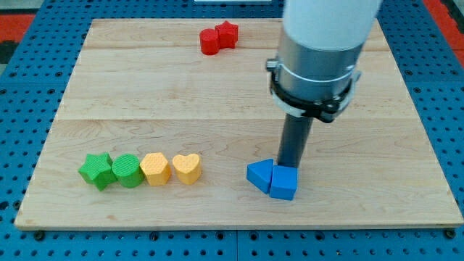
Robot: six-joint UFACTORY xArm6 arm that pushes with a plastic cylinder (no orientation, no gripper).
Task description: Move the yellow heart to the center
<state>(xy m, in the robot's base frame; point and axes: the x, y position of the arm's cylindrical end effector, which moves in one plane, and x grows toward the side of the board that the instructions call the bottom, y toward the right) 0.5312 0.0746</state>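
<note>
Yellow heart point(187, 168) sits near the desk's point(145, 94) bottom-left corner, ending a row with a yellow hexagon point(155, 169), green cylinder point(127, 171) and green star point(96, 171). No claw here: my tip point(289, 166) touches two blue blocks point(272, 178) by the bottom edge, well apart from the heart.

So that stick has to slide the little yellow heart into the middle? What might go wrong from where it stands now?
My tip sits right behind the two blue blocks, far from the yellow heart. Heading straight toward the heart would likely shove the blue blocks along. Also, the heart touches the yellow block at the end of a row with the green blocks; a push from the wrong side could drag those neighbours too.
</note>
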